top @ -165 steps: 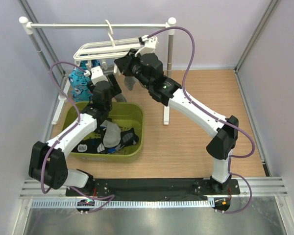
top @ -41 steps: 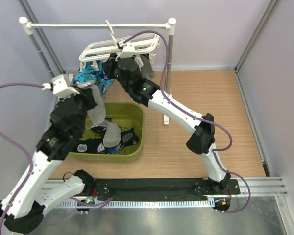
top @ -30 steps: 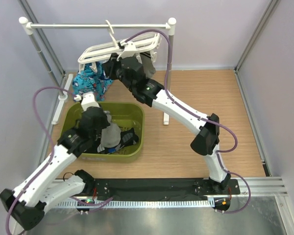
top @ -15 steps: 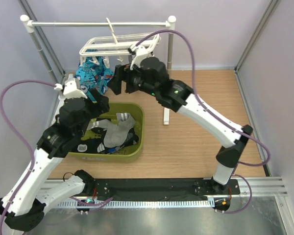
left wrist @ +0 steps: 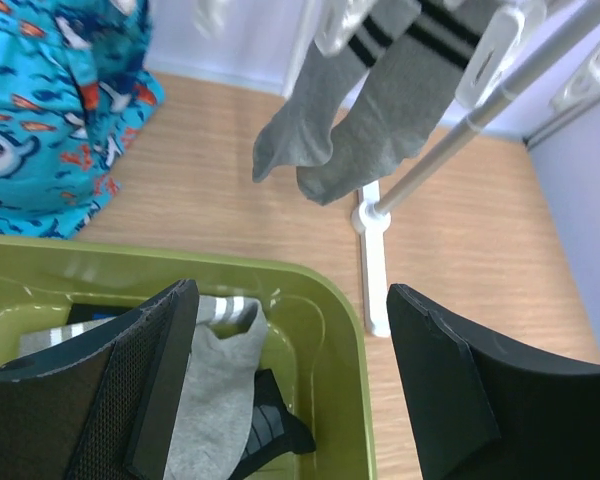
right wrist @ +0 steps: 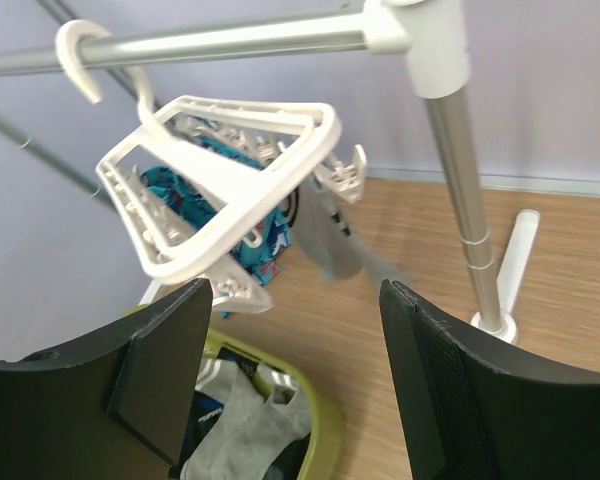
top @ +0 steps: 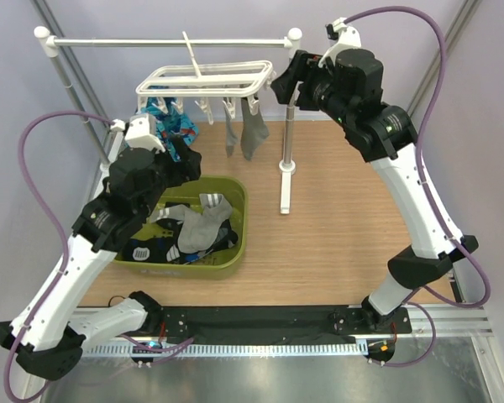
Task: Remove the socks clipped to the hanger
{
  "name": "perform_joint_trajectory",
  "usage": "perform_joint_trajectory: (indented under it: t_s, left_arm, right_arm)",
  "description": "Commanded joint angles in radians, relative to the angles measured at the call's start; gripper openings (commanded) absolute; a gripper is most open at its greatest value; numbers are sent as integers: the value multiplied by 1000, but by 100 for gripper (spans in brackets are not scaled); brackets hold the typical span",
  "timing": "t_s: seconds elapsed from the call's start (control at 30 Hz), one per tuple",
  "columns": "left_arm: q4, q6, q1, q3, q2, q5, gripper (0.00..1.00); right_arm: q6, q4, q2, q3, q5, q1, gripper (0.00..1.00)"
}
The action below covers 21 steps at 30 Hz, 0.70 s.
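The white grid hanger hangs by its hook from the rail. Two grey socks with black-striped cuffs dangle from clips on its right side, and a blue patterned garment hangs on its left. In the left wrist view the grey socks hang ahead, above the bin. My left gripper is open and empty over the bin's far edge. My right gripper is open and empty, raised to the right of the hanger, where the grey socks look blurred.
A green bin below the hanger holds several loose grey and black socks. The white rail stand's right pole rises between the hanger and my right arm, its foot on the wooden floor beside the bin.
My left gripper let a grey sock go into the bin, opened and rose. My right gripper opened and drew back up and right from the hanger's clips. The hanging grey socks swing.
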<state>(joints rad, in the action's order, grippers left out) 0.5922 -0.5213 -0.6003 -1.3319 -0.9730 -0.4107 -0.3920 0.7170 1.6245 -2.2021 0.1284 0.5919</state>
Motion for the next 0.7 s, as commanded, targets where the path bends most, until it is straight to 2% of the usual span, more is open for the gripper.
perform_joint_trajectory:
  t_s: [0.0,0.23,0.47,0.67]
  left_arm:
    - [-32,32,-1,-20,-15,76,80]
    - [-49,64,-1,-21,-39,184,80]
    - [-66,47,-1,16,-44,246,79]
    - [-71,47,-1,19,-33,242,79]
  right_arm:
    - [-7,-49,49,-60,13,-24,75]
    - [-25,-220,112,-54,82,-33,72]
    - [-28,-287,166,-59,86,-34,70]
    - [-67,-317,147,8,-16,-33,50]
